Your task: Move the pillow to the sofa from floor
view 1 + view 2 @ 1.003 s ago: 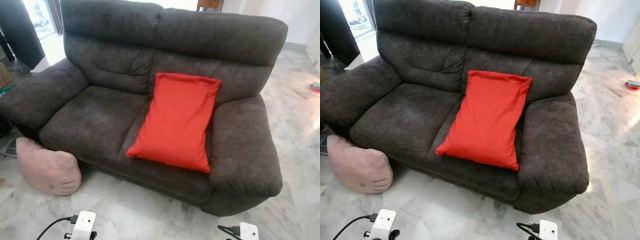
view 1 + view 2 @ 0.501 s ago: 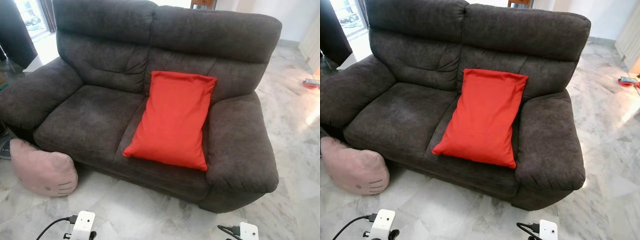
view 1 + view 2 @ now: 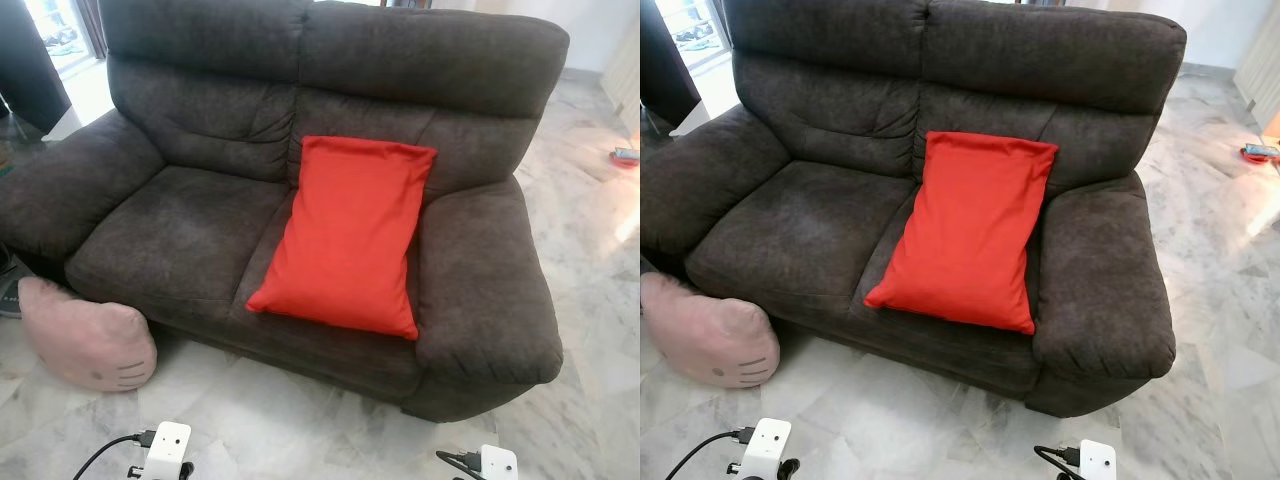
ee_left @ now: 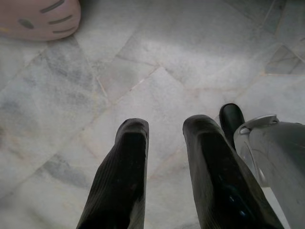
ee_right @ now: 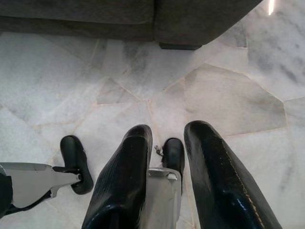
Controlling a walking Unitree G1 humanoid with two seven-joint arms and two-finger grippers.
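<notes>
Marble floor (image 3: 300, 420) is running under a dark sofa (image 3: 200, 230) carrying a red cushion (image 3: 350, 240), while the pink pillow (image 3: 90, 335) is sitting beside its left armrest, probably soft and light, best pinched at a plump edge, both grippers' jaws hanging spread and empty.

Head stereo pair: high, angled forward and down at the sofa (image 3: 200, 230) from its front edge; both eyes share the whole seat, the right eye shifted slightly. Left wrist camera: looks along its fingers (image 4: 125, 176) down at the marble floor (image 4: 157, 62), close. Right wrist camera: same downward aim, sharing the sofa's front corner (image 5: 200, 24) with the head pair.
</notes>
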